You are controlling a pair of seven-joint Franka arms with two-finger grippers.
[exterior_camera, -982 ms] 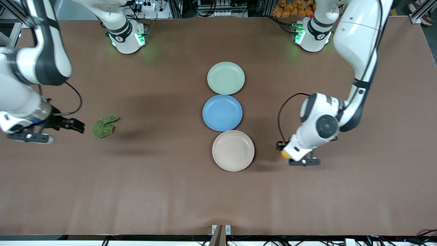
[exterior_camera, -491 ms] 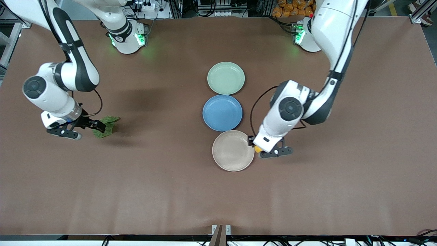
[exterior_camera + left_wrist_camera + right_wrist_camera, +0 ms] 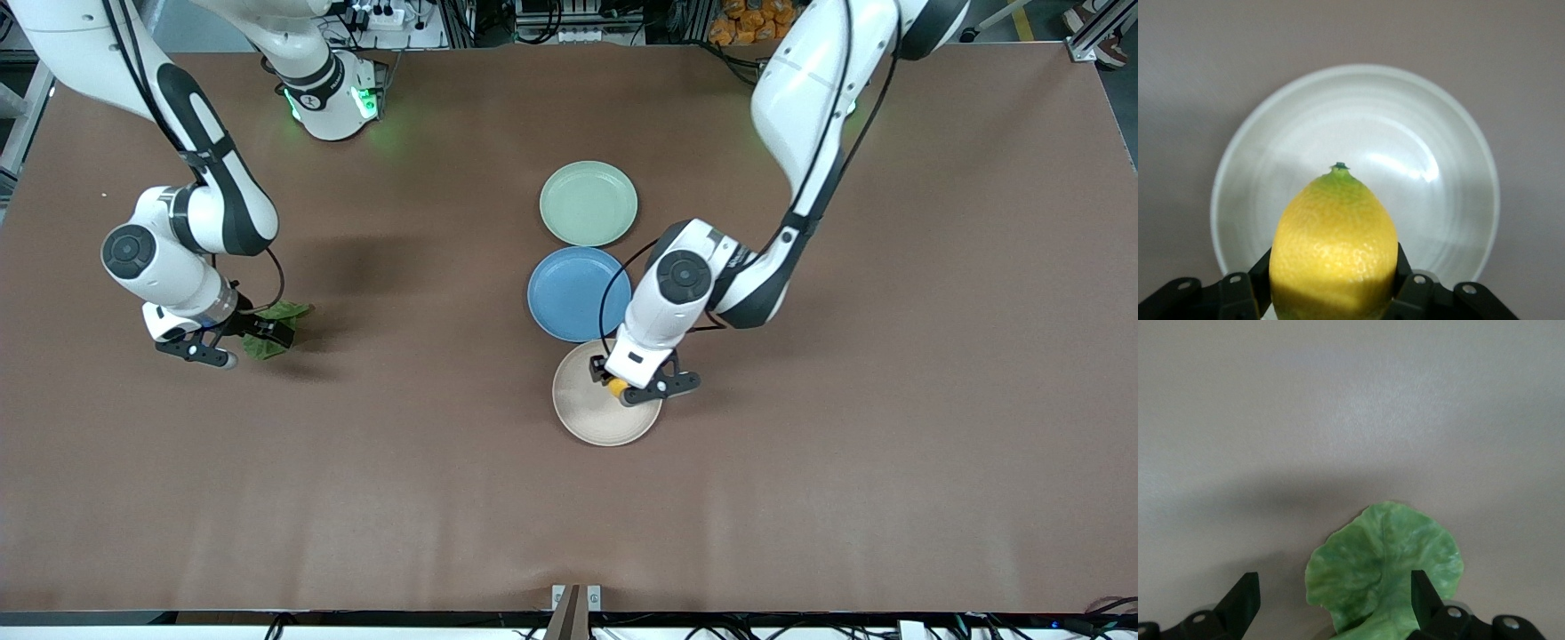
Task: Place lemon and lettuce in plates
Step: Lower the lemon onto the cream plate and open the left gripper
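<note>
Now the left tool [image 3: 620, 388] pinches the lemon [image 3: 616, 388] over the beige plate [image 3: 591, 418]. Meanwhile the right tool [image 3: 258, 336] hangs spread over the lettuce [image 3: 277, 313] on the worktop [image 3: 444, 498].

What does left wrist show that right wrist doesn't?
Only the left wrist view: the lemon clamped in the left gripper, over the beige plate. Only the right wrist view: the lettuce lying on the table, between the open fingers of the right gripper. Both show their own black fingertips and brown tabletop.
</note>
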